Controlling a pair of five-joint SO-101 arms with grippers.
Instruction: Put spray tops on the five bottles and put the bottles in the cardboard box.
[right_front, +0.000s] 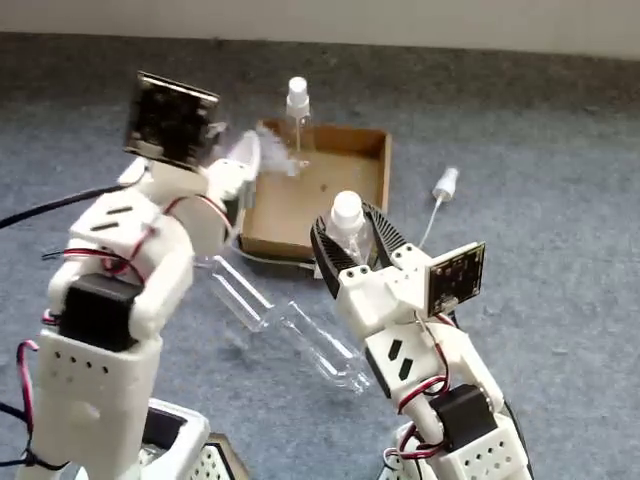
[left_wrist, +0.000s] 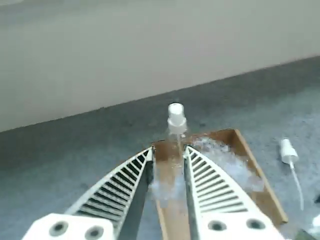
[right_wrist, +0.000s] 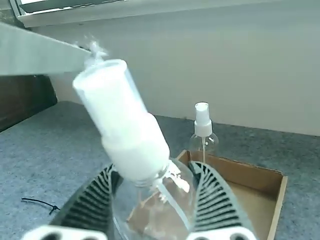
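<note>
Clear bottle (right_wrist: 132, 145) in right tool (right_wrist: 154, 172), cardboard box (right_front: 335, 185)

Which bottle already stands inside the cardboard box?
The capped bottle upright at the far wall of the cardboard box. A second bottle is held in the right gripper, and two bare ones lie on the carpet.

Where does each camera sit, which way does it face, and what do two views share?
High view: fixed above, behind the left arm and right arm, looking down at the cardboard box; both show.
Left wrist view: on the left arm, facing the box and wall; left pincer shows.
Right wrist view: on the right arm, facing the wall; right pincer holds a bottle.
Shared: all three show the standing bottle and the box.
</note>
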